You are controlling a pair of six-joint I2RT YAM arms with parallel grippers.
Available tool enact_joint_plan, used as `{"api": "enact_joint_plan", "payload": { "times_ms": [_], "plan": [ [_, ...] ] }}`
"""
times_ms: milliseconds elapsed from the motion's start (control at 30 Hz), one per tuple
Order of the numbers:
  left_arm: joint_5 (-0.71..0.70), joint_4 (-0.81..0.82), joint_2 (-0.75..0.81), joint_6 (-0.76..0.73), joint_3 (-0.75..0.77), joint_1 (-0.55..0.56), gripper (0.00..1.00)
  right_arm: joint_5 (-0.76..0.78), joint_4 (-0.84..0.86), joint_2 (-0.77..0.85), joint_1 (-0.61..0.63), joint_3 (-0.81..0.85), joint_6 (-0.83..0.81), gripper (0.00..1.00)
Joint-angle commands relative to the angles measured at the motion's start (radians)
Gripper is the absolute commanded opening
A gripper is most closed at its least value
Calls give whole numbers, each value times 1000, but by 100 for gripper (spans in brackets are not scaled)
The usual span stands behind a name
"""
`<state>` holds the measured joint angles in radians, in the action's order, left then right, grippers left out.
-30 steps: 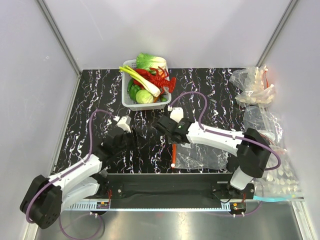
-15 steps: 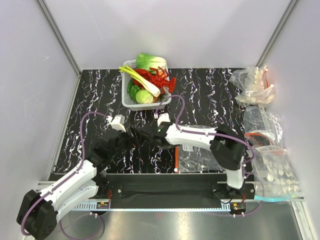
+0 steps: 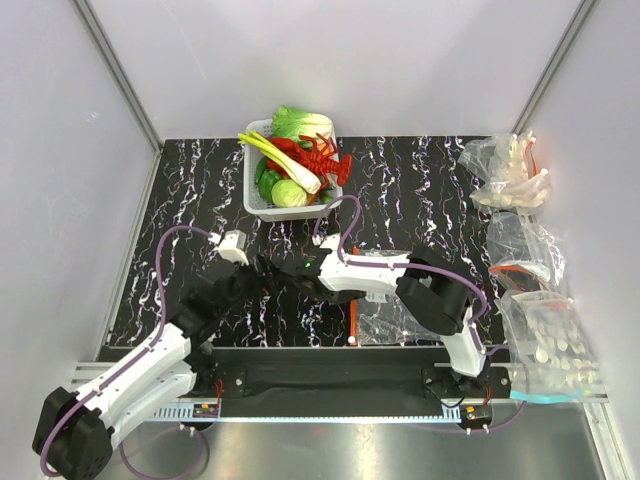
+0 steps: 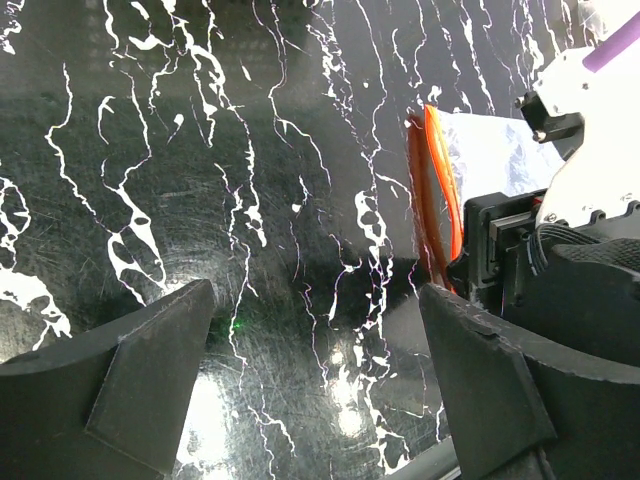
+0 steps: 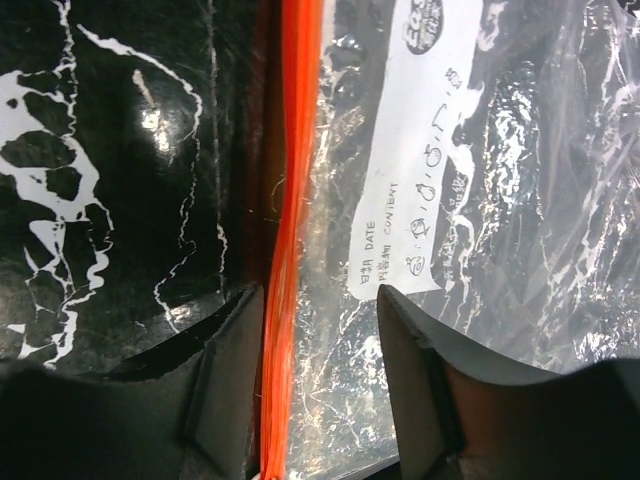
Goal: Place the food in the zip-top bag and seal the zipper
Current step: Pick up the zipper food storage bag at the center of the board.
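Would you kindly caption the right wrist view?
Open right tool straddling the red-orange zipper strip of the clear plastic bag.

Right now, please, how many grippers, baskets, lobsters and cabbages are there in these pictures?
grippers: 2 (left gripper, right gripper)
basket: 1
lobster: 1
cabbage: 1
total: 5

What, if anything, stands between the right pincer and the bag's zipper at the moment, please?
Nothing visible does. In the right wrist view the open right pincer sits directly over the zipper, which runs between its fingers along the edge of the zip-top bag. Bare table lies on one side of the strip, the bag on the other.
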<state>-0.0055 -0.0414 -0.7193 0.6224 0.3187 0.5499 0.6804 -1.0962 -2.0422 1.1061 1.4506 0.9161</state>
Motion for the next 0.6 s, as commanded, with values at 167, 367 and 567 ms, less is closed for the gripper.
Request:
{"api": "enact_joint_plan", "payload": {
  "times_ms": [167,367,567],
  "plan": [
    [-30,2,23,-32,6,-2,90,73,-59,46,-2,-15,75,51],
    [-31,-3,20,-35,11,-4,90,80,-76,40,-6,-35,84,44],
    [-30,-3,9,-46,13,-2,90,93,-96,27,-14,-64,104,34]
  ]
}}
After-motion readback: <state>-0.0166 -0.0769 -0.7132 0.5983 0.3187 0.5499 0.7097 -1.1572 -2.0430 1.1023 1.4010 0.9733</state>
